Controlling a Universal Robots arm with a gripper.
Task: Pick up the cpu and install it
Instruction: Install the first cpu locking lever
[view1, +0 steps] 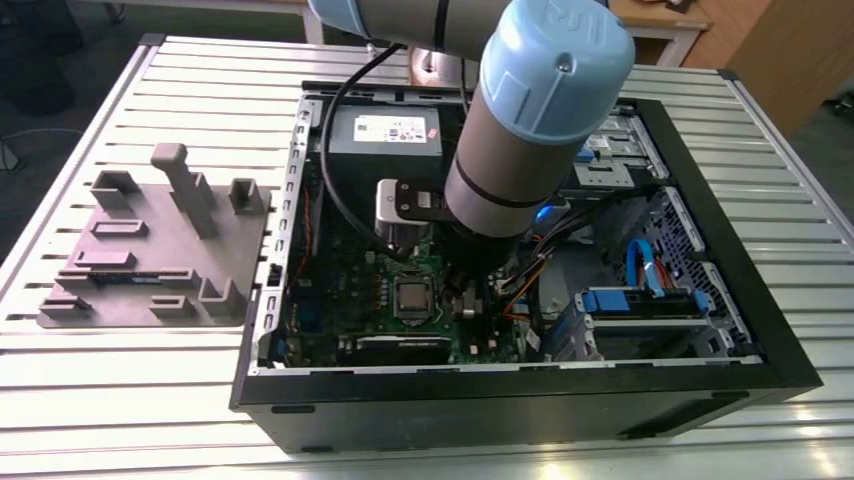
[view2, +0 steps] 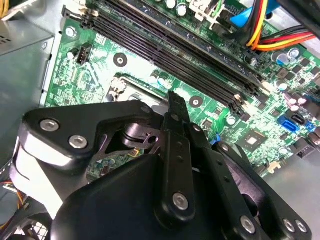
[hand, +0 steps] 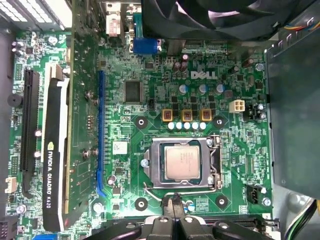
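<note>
On the slatted metal desk (view1: 160, 400) stands an open black computer case (view1: 534, 400), its green motherboard (hand: 165, 70) studded with small parts. The cpu (hand: 183, 161), a flat square with a dull silver top, sits in its metal-framed socket (hand: 155, 167), just beside the black end effector (hand: 176, 206), whose fingertips are pressed together, empty.
</note>
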